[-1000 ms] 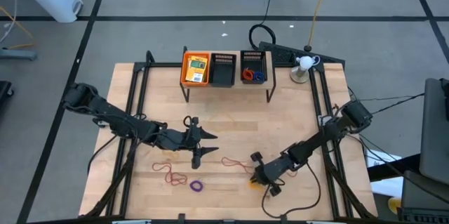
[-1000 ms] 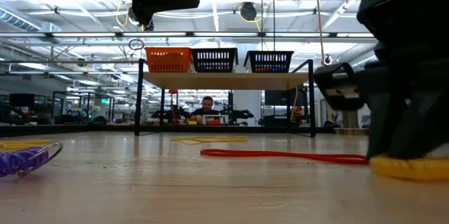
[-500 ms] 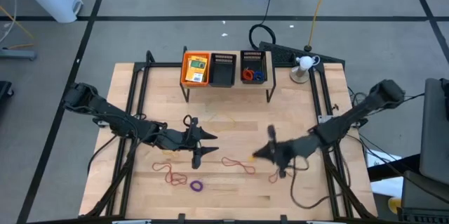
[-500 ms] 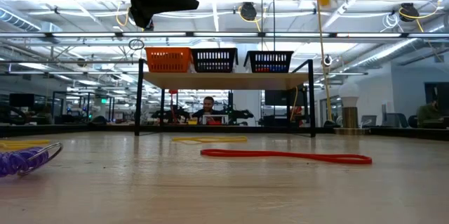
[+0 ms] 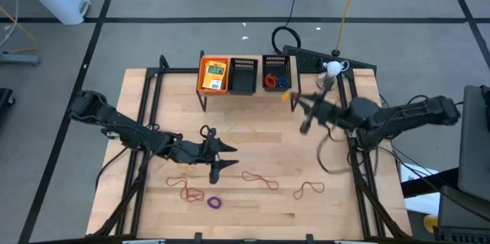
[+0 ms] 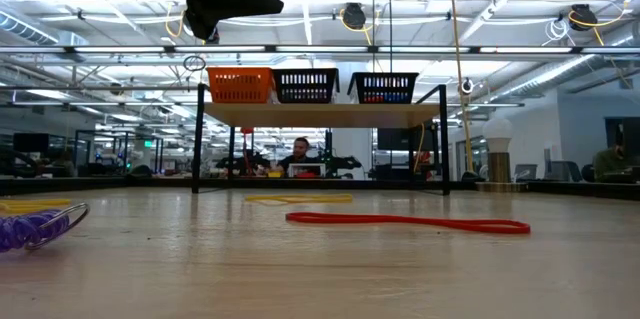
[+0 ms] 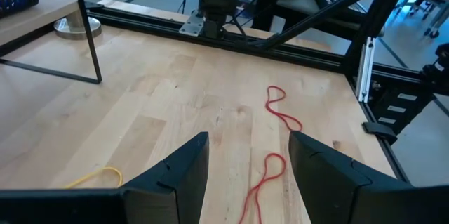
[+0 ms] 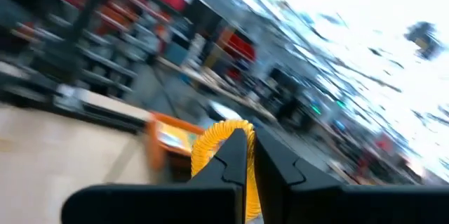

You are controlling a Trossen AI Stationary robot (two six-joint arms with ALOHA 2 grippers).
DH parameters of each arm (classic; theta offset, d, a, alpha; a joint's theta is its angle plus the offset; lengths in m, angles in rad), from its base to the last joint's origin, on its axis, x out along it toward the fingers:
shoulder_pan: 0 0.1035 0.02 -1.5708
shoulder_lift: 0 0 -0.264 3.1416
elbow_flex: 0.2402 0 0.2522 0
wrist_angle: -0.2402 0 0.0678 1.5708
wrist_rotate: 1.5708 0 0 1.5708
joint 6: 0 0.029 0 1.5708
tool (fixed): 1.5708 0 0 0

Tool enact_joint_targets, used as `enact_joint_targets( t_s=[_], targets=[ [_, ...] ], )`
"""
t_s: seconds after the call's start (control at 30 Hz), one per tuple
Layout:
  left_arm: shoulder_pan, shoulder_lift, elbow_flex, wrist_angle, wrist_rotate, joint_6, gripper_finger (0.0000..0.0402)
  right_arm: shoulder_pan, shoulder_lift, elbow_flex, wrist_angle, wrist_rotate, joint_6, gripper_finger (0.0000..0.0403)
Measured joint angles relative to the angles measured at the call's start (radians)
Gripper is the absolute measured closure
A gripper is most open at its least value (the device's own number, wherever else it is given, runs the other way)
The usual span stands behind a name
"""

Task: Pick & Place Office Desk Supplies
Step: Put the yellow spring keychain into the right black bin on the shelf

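Observation:
My right gripper [image 5: 294, 101] hangs high over the table's far right part, just in front of the shelf, shut on a yellow coiled ring [image 8: 223, 142], which also shows as a yellow speck [image 5: 285, 96] from above. My left gripper [image 5: 217, 160] hovers open over the table's middle left, nothing between its fingers [image 7: 245, 175]. Red rubber-band loops [image 5: 259, 177] [image 5: 308, 190] [image 5: 184, 188] and a purple ring [image 5: 214, 202] lie flat on the wood near the front. A yellow-orange packet [image 5: 215, 74] lies in the orange tray. My right gripper pinches the yellow coiled ring between its two fingers; part of the coil [image 8: 210, 136] sticks out beside the fingertips [image 8: 237, 155]. The fingers come about level from the table's right side. The ring is lifted well clear of the table.
A shelf at the far edge carries an orange tray [image 5: 204, 76], a black tray [image 5: 243, 76] and a black tray with coloured rings [image 5: 277, 79]. A thin yellow band [image 7: 95, 176] lies on the wood. Black frame rails [image 5: 358, 160] run along both sides.
My right gripper has risen from the table's near right part, carrying the yellow ring clear of the wood, and swung toward the far edge and the shelf, tipping from pointing down to about level.

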Motion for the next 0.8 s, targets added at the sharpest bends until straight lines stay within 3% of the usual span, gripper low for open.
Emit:
enact_joint_targets(
  t_s=[0.1, 0.27, 0.33, 0.63, 0.8],
  targets=[
    [0.0, 0.0, 0.0, 0.0, 0.0, 0.001, 0.0206, -0.126, 0.016, 0.0, -0.005, -0.061, 0.032, 0.04],
    [0.0, 0.0, 0.0, 0.0, 0.0, 0.025, 0.0206, -0.308, 0.078, 0.0, 0.002, -0.295, 0.188, 0.04],
    [0.0, 0.0, 0.0, 0.0, 0.0, 0.027, 0.0206, -0.363, 0.115, 0.0, 0.014, -0.338, 0.221, 0.04],
    [0.0, 0.0, 0.0, -0.004, 0.0, 0.035, 0.0206, -0.54, 0.268, 0.0, 0.116, -0.351, 0.274, 0.0399],
    [0.0, 0.0, 0.0, -0.011, 0.002, 0.027, 0.0206, -0.572, 0.307, 0.0, 0.124, -0.37, 0.275, 0.0385]
  ],
)
